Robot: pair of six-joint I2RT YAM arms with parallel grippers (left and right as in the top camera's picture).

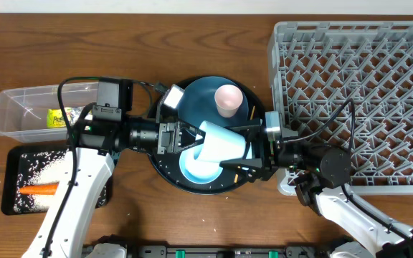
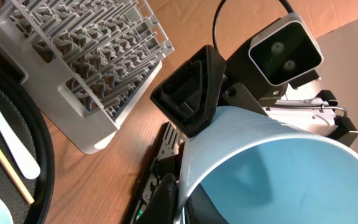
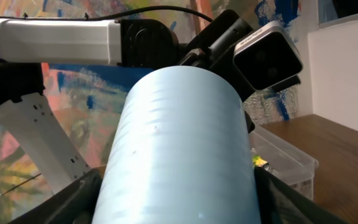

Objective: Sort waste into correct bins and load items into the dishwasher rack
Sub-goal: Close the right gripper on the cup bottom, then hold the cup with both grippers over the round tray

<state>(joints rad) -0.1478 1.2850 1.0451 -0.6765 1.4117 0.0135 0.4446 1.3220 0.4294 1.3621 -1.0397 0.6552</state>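
Here the right fingers [image 1: 239,165] close around the light-blue cup [image 1: 221,145] sideways.

Cup: the light-blue cup [image 3: 182,143] fills the middle of my view, its curved side facing me, running from 6 up toward 12 o'clock.
Grip: my right gripper [image 3: 182,208] is closing around it, with dark fingers [image 3: 67,202] showing at 7 and 5 o'clock.
Other arm: the left arm [image 3: 55,37] spans 10 to 12 o'clock, and its camera [image 3: 267,55] sits at 2 o'clock.
Tub: a clear tub [image 3: 288,163] stands at 4 o'clock on the wooden table [image 3: 347,143], with a yellow-green wrapper [image 3: 258,161] inside.
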